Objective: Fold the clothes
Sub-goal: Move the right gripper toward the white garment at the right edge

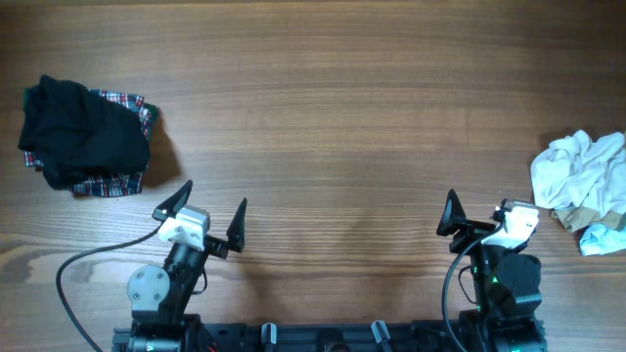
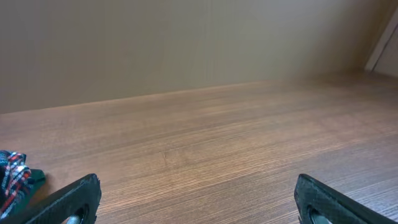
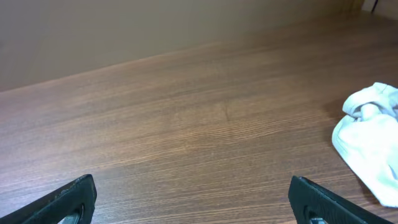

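Note:
The clothes lie in two crumpled heaps at opposite ends of the table. On the far left a black garment [image 1: 83, 132] rests on a red-plaid piece [image 1: 117, 181], whose edge [image 2: 12, 180] shows in the left wrist view. At the right edge is a white garment [image 1: 579, 166] [image 3: 370, 143] with a tan piece [image 1: 587, 213] and a pale-blue piece [image 1: 602, 240] under it. My left gripper [image 1: 213, 198] [image 2: 198, 182] is open near the front edge, with only bare wood between its fingers. My right gripper [image 1: 479, 210] [image 3: 193, 182] is open too, just left of the white heap and holding nothing.
The wooden table [image 1: 333, 108] stretches between the two heaps. A black cable [image 1: 78, 269] loops beside the left arm's base at the front edge. A plain wall rises behind the table's far edge in both wrist views.

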